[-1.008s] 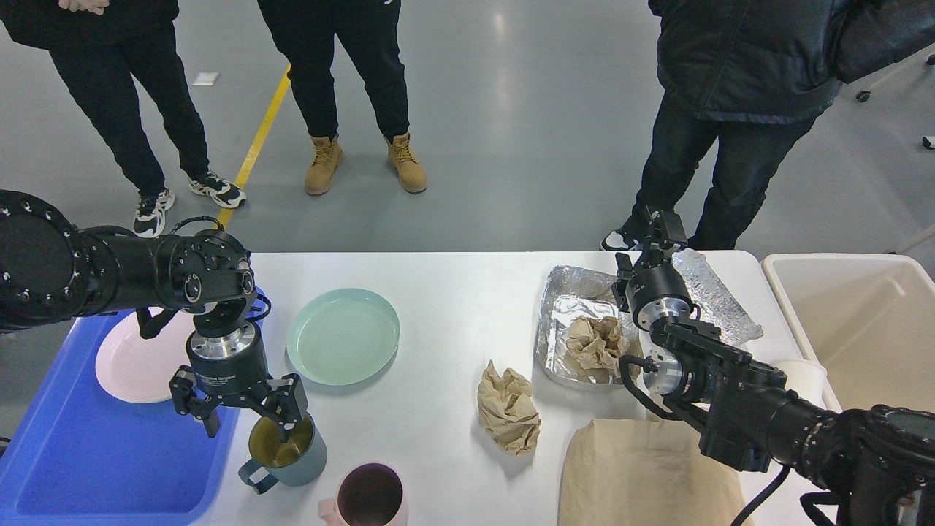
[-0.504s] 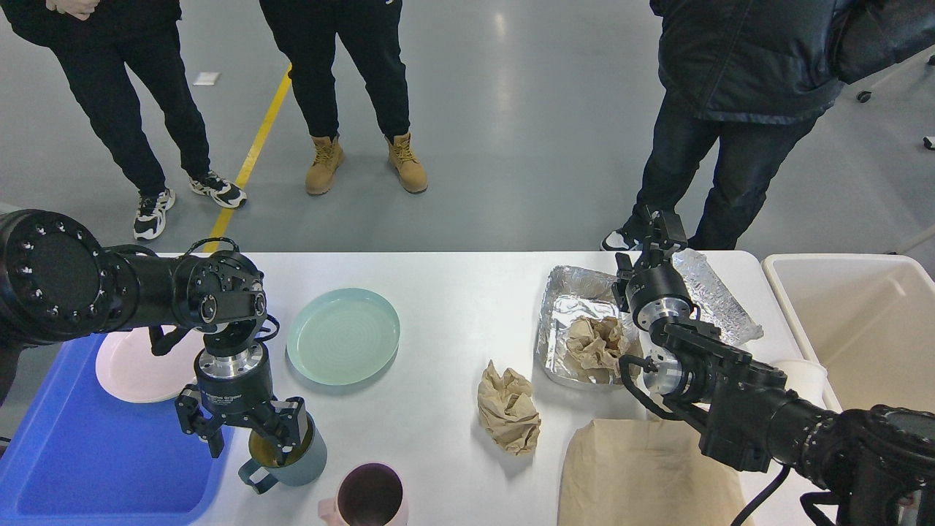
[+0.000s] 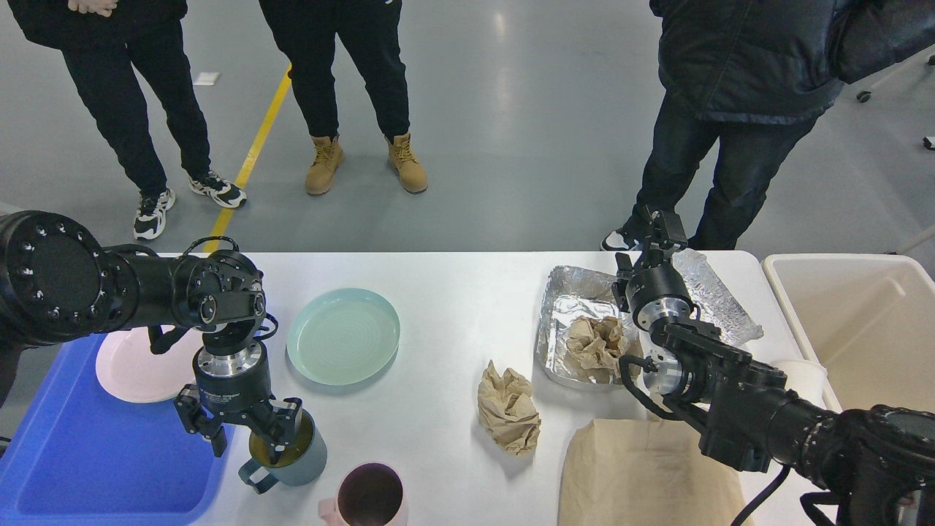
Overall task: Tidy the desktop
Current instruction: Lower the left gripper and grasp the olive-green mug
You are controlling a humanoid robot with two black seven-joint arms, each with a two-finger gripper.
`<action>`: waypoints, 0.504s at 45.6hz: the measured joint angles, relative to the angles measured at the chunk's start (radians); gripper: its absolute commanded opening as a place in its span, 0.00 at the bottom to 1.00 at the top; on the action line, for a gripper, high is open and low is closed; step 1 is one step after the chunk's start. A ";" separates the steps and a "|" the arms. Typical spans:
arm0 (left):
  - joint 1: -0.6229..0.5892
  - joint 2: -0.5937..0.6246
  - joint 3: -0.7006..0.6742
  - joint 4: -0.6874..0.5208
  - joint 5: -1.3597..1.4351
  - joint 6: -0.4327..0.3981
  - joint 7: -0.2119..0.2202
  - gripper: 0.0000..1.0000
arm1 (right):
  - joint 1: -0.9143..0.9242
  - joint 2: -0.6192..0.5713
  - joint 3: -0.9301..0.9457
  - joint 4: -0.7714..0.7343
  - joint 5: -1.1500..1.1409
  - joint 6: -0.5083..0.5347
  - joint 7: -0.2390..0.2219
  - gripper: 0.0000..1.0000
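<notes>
The white desktop (image 3: 453,292) carries a grey-blue mug (image 3: 303,459) at the front left. My left gripper (image 3: 250,440) points down over it, open. One finger reaches inside the mug's rim and the other stands outside on its left. A dark-lined pink mug (image 3: 369,497) sits at the front edge. A green plate (image 3: 343,336) lies behind it. A crumpled brown paper ball (image 3: 508,409) lies mid-table. My right gripper (image 3: 661,230) is at the far right, beside the foil tray (image 3: 566,299). Its fingers stand wide open.
A blue tray (image 3: 88,460) at the left holds a pink plate (image 3: 131,365). The foil tray holds crumpled paper (image 3: 595,343). Clear plastic wrap (image 3: 712,292), a flat brown bag (image 3: 635,475) and a white cup (image 3: 803,376) lie right. A cream bin (image 3: 869,321) stands beyond. People stand behind the table.
My left gripper has come down onto the grey-blue mug and shifted slightly right. Its fingers stand a little closer together. The right arm has not moved.
</notes>
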 measured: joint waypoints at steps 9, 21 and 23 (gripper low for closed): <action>0.006 0.000 0.001 0.004 0.000 0.083 0.001 0.73 | 0.000 0.000 0.000 0.000 0.000 0.000 0.000 1.00; 0.019 -0.013 -0.011 0.013 0.000 0.137 0.001 0.57 | 0.000 0.000 0.000 0.000 0.000 0.000 0.000 1.00; 0.022 -0.018 -0.013 0.016 -0.001 0.138 0.001 0.50 | 0.000 0.000 0.000 0.000 0.000 0.000 0.000 1.00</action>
